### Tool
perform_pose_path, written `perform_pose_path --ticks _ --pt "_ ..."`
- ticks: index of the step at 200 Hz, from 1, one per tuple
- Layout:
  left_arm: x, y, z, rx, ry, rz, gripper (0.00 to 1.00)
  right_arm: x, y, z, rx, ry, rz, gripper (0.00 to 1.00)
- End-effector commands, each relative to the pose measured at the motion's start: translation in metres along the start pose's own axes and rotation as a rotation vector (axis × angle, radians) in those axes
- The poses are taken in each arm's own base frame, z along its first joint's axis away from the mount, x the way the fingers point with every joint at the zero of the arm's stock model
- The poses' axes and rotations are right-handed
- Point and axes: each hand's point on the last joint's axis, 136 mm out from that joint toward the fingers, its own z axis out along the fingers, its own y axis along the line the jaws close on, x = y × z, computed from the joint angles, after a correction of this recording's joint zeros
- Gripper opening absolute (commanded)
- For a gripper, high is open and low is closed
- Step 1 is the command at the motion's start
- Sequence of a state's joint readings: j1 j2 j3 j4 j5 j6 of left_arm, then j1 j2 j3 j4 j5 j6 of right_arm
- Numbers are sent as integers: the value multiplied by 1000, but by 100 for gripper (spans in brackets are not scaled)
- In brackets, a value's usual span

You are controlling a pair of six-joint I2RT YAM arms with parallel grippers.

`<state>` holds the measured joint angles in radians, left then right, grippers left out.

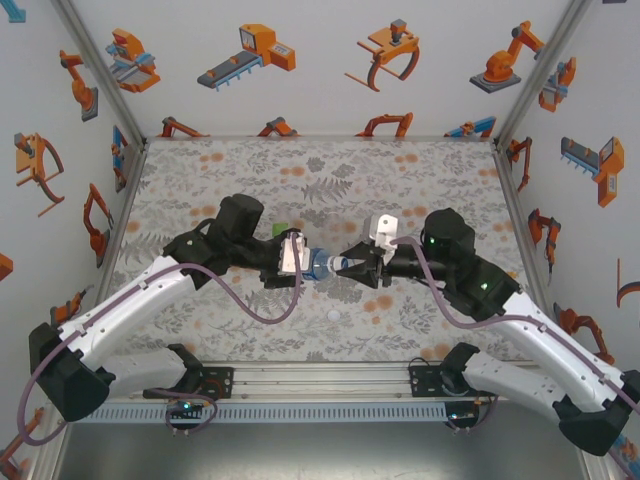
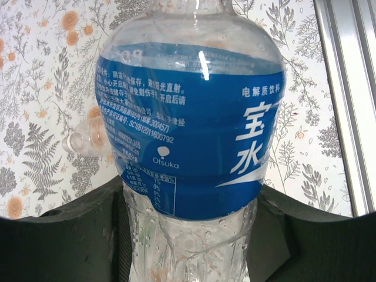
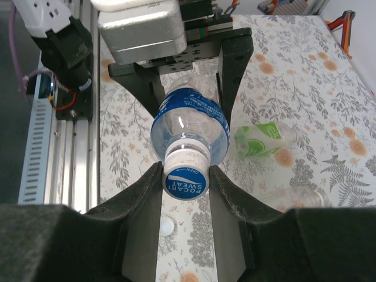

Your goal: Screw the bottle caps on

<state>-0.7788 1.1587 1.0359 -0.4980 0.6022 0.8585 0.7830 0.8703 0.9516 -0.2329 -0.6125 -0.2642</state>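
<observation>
Above the middle of the floral mat [image 1: 200,180], nearer the table's [image 1: 330,385] front edge than its back, the left gripper [image 2: 191,205] was clenched around the clear plastic blue-label bottle [image 2: 188,135], which was held on its side. Its glossy wrap read "Otsuka" among white Chinese print. The right gripper [image 3: 186,176] pinched both sides of the round ridged cap [image 3: 186,179] on that bottle's neck, its blue top printed "POCARI SWEAT" and "OPEN". A green-tinted bottle [image 3: 258,140] lay on the mat just beyond, and a loose white cap [image 3: 167,225] lay toward the front edge.

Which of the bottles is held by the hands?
The blue-labelled bottle: the left hand grips its body, the right hand pinches its cap. The green-labelled bottle and the clear bottle lie on the mat.
</observation>
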Motion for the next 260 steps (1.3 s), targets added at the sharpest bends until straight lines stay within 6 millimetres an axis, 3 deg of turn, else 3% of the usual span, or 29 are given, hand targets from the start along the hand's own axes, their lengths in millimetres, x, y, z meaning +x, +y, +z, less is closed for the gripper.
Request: perform_pose_path --ticks 1,81,168,208,236,260 --pt "-30 1 -9 14 -88 49 0 0 6 2 -45 43 -72 16" --pt "-38 -12 -11 137 -98 21 0 0 23 15 -156 67 -290 8" --pt "-53 -20 -13 230 -163 29 0 -5 32 13 -153 -1 -407 6" --pt "-36 4 -7 71 -72 52 0 -2 24 20 -123 31 -116 4" --pt "-26 21 -7 -49 -30 90 0 0 0 29 5 3 237 0" --pt "-22 29 -7 -98 -10 103 0 14 -30 31 187 -21 606 0"
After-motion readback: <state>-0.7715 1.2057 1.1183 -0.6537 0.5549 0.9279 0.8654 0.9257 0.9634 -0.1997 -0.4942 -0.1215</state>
